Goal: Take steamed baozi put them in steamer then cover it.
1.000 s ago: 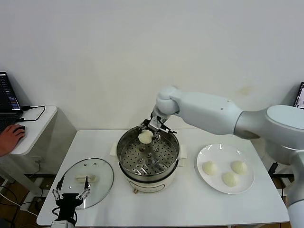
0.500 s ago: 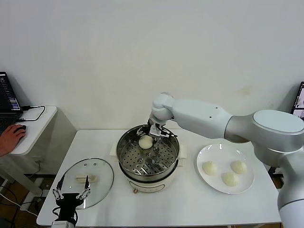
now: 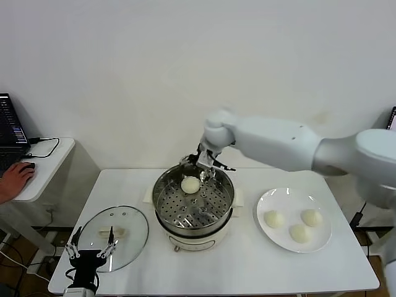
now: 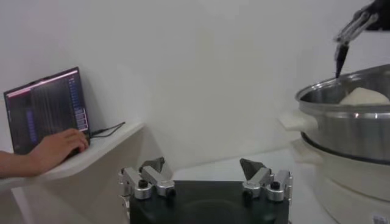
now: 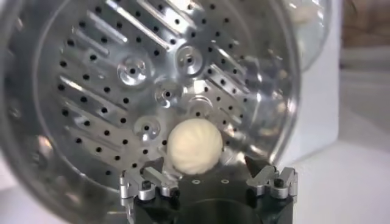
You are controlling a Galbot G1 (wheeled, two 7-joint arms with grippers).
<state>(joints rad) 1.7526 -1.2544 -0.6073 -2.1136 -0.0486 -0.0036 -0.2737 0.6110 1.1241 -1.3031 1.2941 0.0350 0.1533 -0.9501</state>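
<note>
The steamer stands mid-table. One baozi lies free on its perforated tray, toward the back. My right gripper is open and empty, just above the pot's back rim. In the right wrist view the baozi rests on the tray, just beyond my open gripper. Three more baozi lie on a white plate at the right. The cover lies flat at the front left. My left gripper is open and idle at the table's front left edge, and shows open in the left wrist view.
A side table at the left holds a laptop, with a person's hand on a mouse. The left wrist view shows the steamer with the baozi peeking over the rim.
My right gripper lowered the baozi onto the tray, let it go, and rose a little toward the back rim. The left arm has stayed put.
</note>
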